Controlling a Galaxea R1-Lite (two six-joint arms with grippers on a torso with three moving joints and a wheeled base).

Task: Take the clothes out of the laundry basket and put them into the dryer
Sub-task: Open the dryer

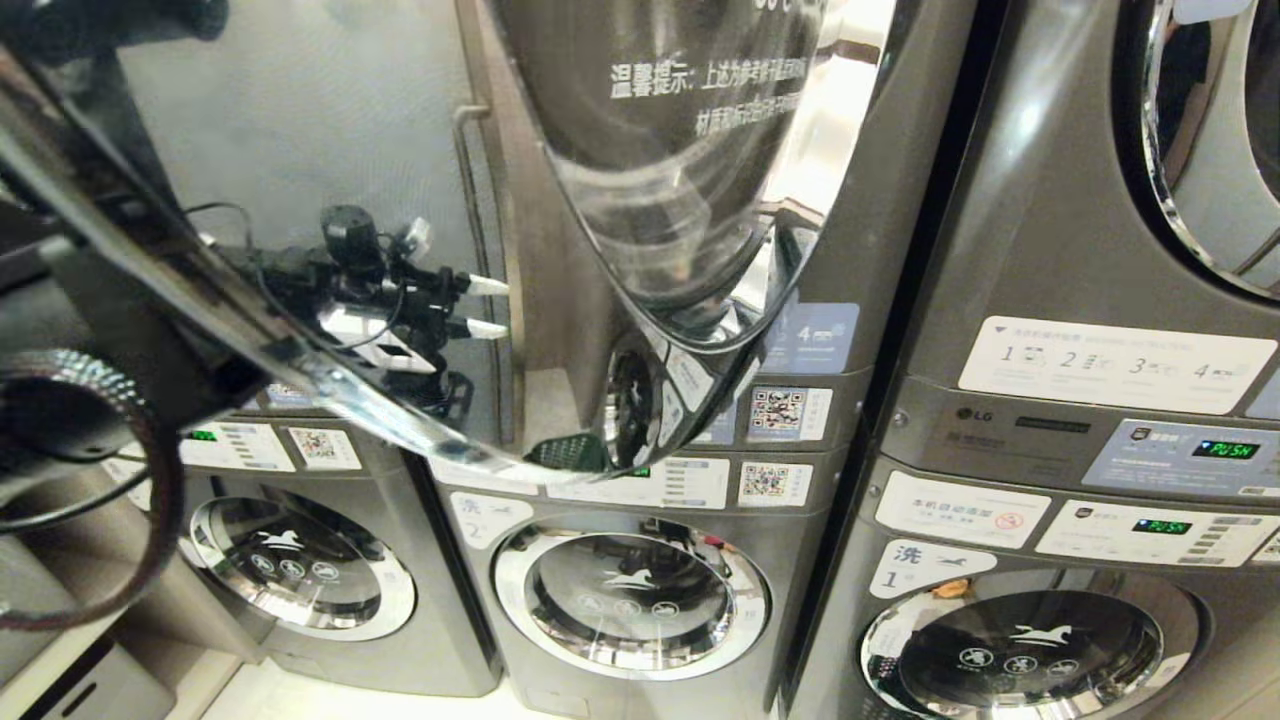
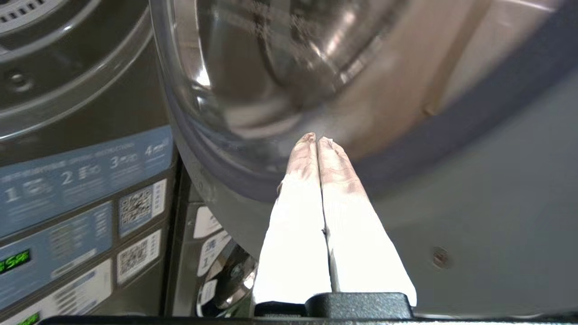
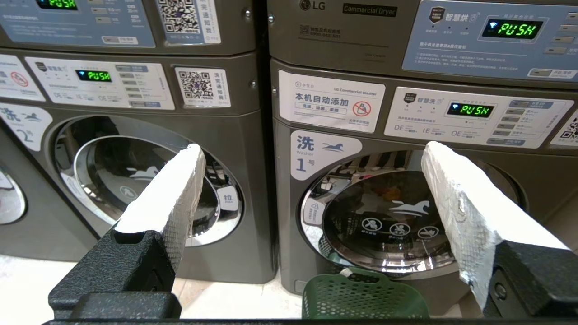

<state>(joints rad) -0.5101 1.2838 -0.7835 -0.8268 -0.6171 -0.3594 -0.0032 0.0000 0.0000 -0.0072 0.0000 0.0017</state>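
The loading looks barely begun, or between garments: no clothes show in any view, and neither gripper carries anything. The upper grey-steel dryer's round glass door (image 1: 690, 190) stands swung open, its chrome rim cutting across the head view, so access to the drum seems ready. The left gripper (image 2: 317, 141) is raised beside that door, just at the curved glass bowl, its white padded jaws pressed together with nothing between them. In the head view the right gripper appears mainly as a reflection in the shiny door panel.

The green perforated plastic laundry basket (image 3: 363, 295) sits on the pale floor, touching or just in front of the lower front-loading washer marked 1 (image 3: 406, 216). Only its rim shows, so what it holds cannot be told. The right gripper (image 3: 311, 180) hangs low facing the lower washers, its white jaws spread wide and empty, above and behind the basket.

What is left, by my reading, is nearly everything: reaching into the basket, lifting garments, carrying them up to the drum.

The open door itself is the main obstacle, jutting out into the path between basket and drum opening. Neighbouring machines with lit green displays (image 3: 512, 29) crowd both sides.
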